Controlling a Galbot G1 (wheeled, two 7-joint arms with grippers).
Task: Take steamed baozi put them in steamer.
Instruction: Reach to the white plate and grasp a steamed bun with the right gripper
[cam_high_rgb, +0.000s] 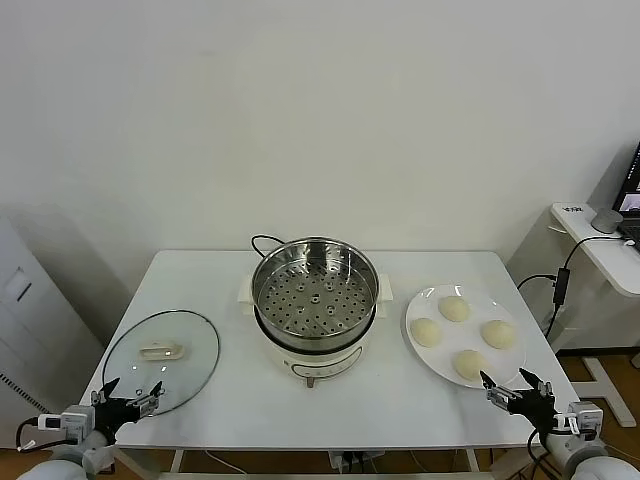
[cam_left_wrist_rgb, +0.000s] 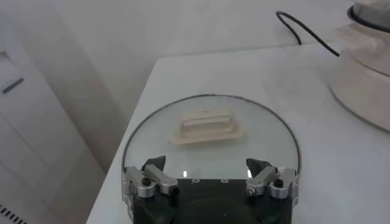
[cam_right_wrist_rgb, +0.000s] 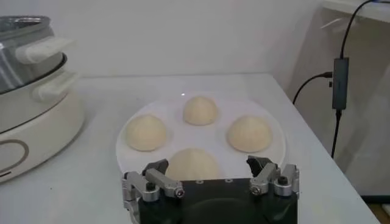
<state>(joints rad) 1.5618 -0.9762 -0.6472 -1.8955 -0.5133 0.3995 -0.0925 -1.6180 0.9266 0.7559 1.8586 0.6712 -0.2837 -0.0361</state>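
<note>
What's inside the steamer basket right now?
The steamer shows only its bare perforated steel bottom, no buns inside. All four baozi sit on the white plate. What lies below the perforated bottom is hidden.

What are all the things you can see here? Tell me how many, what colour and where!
table: one, white, in front of the robot.
steamer: one, shiny steel basket with holes on a cream pot, middle of the table, nothing inside it.
black cord: one, behind the steamer.
steamed baozi: four, pale cream, all on the plate.
plate: one, white, right of the steamer.
glass lid: one, clear with a cream handle, flat on the table's left side.
side desk: one, white, far right, with cables hanging.
left claw: one, black, open, by the lid's near edge, holding nothing.
right claw: one, black, open, by the plate's near edge, holding nothing.
</note>
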